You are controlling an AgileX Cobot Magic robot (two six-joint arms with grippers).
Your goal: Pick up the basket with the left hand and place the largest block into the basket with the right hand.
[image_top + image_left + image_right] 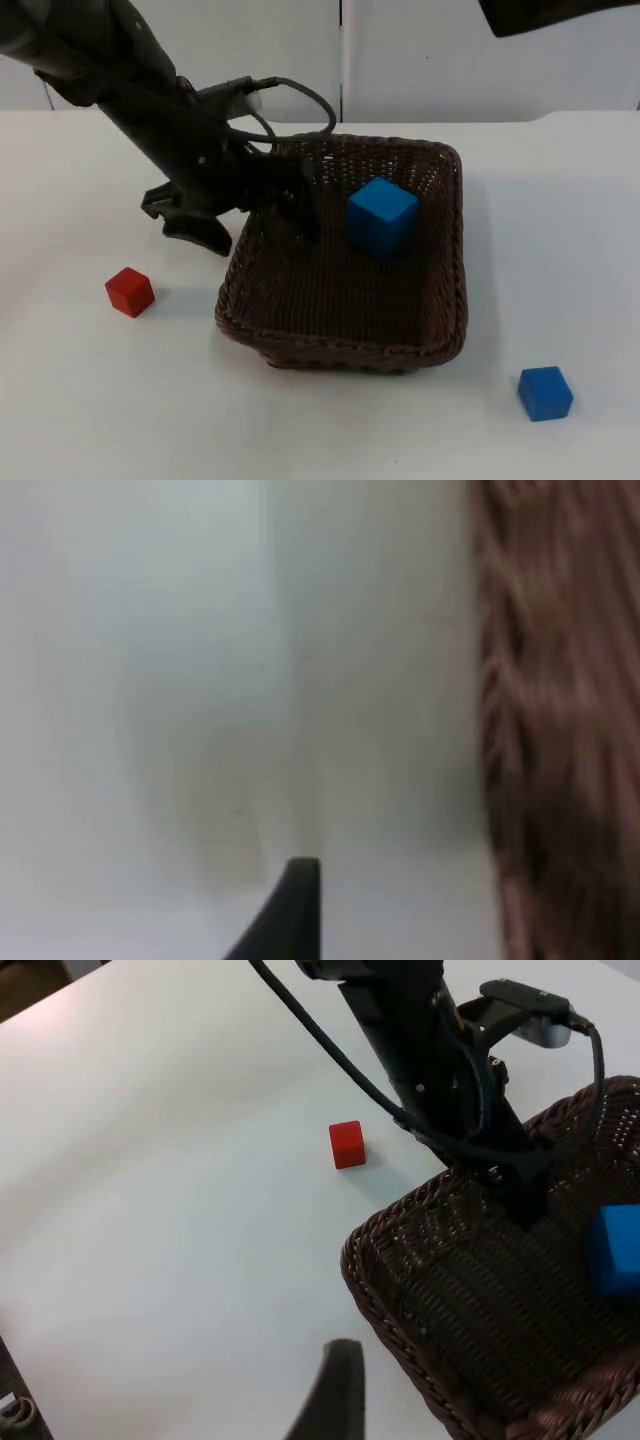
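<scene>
The basket (pixel 345 325) is being let go at its left rim by the left gripper (pixel 290 205), jaws opening over the wicker, the large blue block (pixel 381 216) already lies inside, and the right gripper's jaw state cannot be told.

A white table top (pixel 90 400) runs back to a pale partition wall (pixel 430 55), seemingly panelled, evenly lit.

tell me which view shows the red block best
The top view: the red block sits whole on the white table, left of the basket. The right wrist view has it too, smaller, beside the left arm. The left wrist view has just table and basket rim.
</scene>
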